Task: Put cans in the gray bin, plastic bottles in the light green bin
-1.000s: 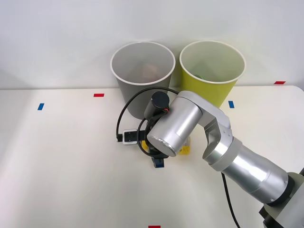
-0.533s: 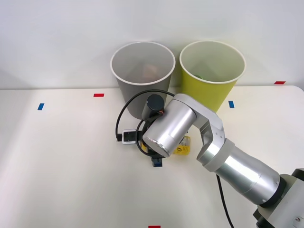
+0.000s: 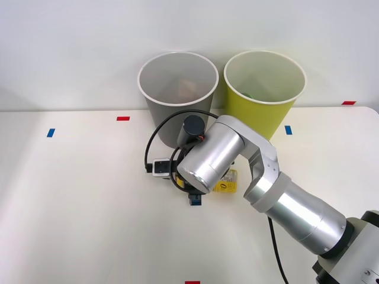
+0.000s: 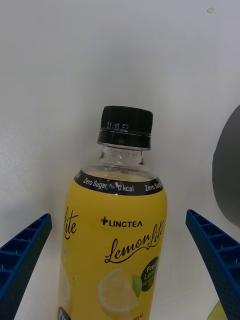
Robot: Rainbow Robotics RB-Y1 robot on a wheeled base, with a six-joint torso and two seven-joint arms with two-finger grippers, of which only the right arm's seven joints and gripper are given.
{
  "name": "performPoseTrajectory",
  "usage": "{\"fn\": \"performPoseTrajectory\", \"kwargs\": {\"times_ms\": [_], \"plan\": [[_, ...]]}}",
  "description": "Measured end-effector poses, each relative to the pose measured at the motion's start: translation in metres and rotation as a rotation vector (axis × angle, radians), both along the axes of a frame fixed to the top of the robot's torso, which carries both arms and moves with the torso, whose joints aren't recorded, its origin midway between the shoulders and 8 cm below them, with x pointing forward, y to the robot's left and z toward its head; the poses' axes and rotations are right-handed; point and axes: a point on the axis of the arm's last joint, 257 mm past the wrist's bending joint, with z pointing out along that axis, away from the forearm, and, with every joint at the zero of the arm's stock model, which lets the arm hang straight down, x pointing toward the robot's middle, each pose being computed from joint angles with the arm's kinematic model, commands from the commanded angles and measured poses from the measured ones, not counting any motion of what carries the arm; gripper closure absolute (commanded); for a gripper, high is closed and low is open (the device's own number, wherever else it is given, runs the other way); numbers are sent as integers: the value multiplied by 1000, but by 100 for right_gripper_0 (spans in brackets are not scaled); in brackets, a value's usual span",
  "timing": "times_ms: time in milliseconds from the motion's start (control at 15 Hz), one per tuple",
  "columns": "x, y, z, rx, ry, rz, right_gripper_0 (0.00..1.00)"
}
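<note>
The right arm (image 3: 260,177) reaches in over the white desk (image 3: 83,213) and is bent low in front of the two bins. Its gripper (image 4: 120,280) is open: the two blue ribbed fingers (image 4: 22,255) stand wide apart, one on each side of the bottle (image 4: 117,235), and neither touches it.

The bottle lies on the desk between the fingers (black cap, yellow "LemonLite" label, clear neck). In the front view only a small yellow part of it (image 3: 226,183) shows below the arm's silver link, in front of the gap between the bins.

The gray bin (image 3: 177,97) stands at the back of the desk, with the green bin (image 3: 265,97) just beside it on the robot's right. Both are upright. Something dark lies inside the green bin; what it is cannot be told.

A black cable (image 3: 155,139) loops beside the wrist.
</note>
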Motion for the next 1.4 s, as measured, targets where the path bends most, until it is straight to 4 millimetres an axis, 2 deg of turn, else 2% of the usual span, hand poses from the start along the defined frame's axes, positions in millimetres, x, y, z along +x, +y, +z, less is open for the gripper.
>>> {"fn": "performPoseTrajectory", "kwargs": {"times_ms": [667,867,933,1000,1067,1133,1200,1267,1400], "plan": [[-1,1,-3,-4,-6,-7,10],[0,0,-9,-11,2,-16,10],[2,1,-11,-10,0,-19,14],[3,2,-11,-7,-2,-20,56],[4,2,-10,-4,-3,-23,84],[5,2,-9,0,-3,-25,95],[5,1,-8,-1,-1,-29,95],[5,-1,-8,-3,1,-32,100],[5,-2,-7,-3,1,-33,100]]}}
